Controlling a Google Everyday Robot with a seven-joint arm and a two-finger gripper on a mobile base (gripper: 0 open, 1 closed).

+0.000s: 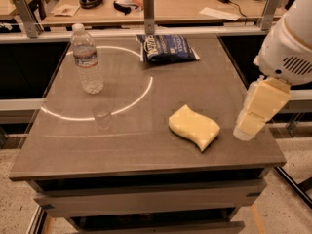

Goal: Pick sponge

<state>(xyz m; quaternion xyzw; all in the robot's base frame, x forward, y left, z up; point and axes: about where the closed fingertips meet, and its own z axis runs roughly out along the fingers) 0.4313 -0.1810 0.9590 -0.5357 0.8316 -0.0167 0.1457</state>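
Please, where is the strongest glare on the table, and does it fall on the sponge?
Camera view: a bright curved streak crosses the table around the bottle and stops short of the sponge. Camera view: the sponge is evenly lit, with a thin dark shade under its near edge. Camera view: the end effector hangs at the table's right edge, apart from the sponge, outside the glare.

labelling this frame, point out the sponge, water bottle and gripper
sponge (194, 127), camera view, middle of its yellow top
water bottle (87, 60), camera view, its label
gripper (247, 126), camera view, its lower tip, right of the sponge
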